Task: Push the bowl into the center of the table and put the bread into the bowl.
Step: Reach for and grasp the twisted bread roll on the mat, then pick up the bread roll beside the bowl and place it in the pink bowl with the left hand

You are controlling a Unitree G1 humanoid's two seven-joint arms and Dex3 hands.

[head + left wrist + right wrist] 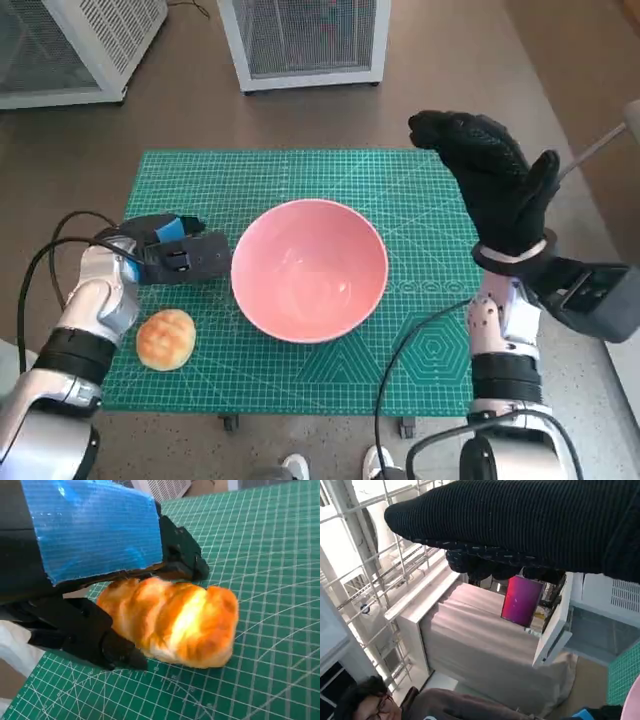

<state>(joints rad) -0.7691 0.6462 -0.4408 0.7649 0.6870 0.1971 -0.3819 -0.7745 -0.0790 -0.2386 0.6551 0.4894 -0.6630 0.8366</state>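
The pink bowl [310,268] sits upright on the green cutting mat [300,385] that covers the desk [320,418], about midway between the two arms and roughly in the middle of the mat. The left robot hand [178,256] lies low over the mat just beside the bowl's rim, its fingertips reaching toward that rim; from the head view I cannot tell whether they touch it. The bread [166,339], a round golden bun, rests on the mat just beside this robot hand, on the side nearer the robot's body, close to the left forearm [92,318]. In the left wrist view a second, longer bread [175,621] lies directly under the blue-taped back [95,530] of the left robot hand, with black fingers [90,637] on either side of it; whether a finger brushes the crust, or this robot hand has hold of it, is unclear.

The right robot hand [490,180], in its black knitted glove, is raised above the mat's edge on the far side of the bowl from the left robot hand, well apart from both bowl and bread. Its fingers are spread and it holds nothing. The right wrist view shows the glove [530,530] across the top, white wire racks [380,580] behind it, and a person [420,702] low in the picture
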